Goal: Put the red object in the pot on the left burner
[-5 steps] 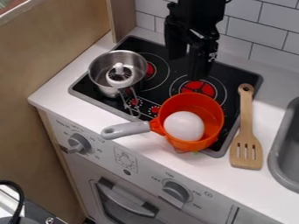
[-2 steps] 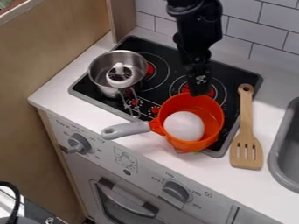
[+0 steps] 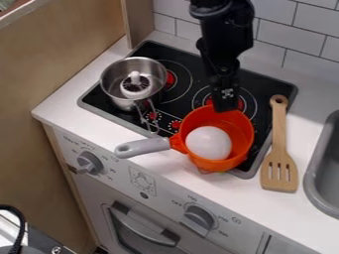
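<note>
Judging the approach step in hand: positioning the gripper (image 3: 226,107) at the far rim of the red pan (image 3: 247,133), presumably meaning that as the red object. Finding said pan over the near side of the right burner (image 3: 241,103), egg (image 3: 208,143) lying inside, handle (image 3: 142,147) pointing left. Being unable to tell spread jaws from closed ones, or contact from a near miss. Finding the pot (image 3: 159,74) at the left burner (image 3: 172,78), holding a white piece (image 3: 135,89).

Next calling for straddling the rim, gripping, then lifting level, likely risking a rolling egg.

Comparing with the earliest frame: recording a lowering towards the pan; noting no shift of pan, egg or pot.
</note>
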Robot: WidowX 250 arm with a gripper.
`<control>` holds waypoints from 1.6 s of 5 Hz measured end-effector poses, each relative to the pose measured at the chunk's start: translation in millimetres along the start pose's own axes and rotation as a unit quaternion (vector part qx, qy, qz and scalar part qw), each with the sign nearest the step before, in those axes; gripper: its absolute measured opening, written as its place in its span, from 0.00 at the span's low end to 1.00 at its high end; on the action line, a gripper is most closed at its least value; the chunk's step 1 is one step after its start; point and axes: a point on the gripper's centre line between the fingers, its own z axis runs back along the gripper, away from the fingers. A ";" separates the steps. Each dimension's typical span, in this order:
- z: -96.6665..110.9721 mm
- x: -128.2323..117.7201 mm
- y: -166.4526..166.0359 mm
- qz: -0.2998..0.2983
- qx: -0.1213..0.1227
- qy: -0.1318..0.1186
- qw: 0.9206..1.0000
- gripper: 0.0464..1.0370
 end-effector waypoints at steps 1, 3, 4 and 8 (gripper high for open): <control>-6.6 -3.3 -4.8 -0.009 -0.007 -0.001 1.000 0.96; -15.1 -15.9 -14.4 -0.050 -0.009 -0.014 0.999 0.96; -18.5 -21.0 -18.3 -0.052 -0.009 -0.010 0.999 0.96; -36.2 -33.0 -26.8 -0.045 0.015 -0.016 0.999 0.96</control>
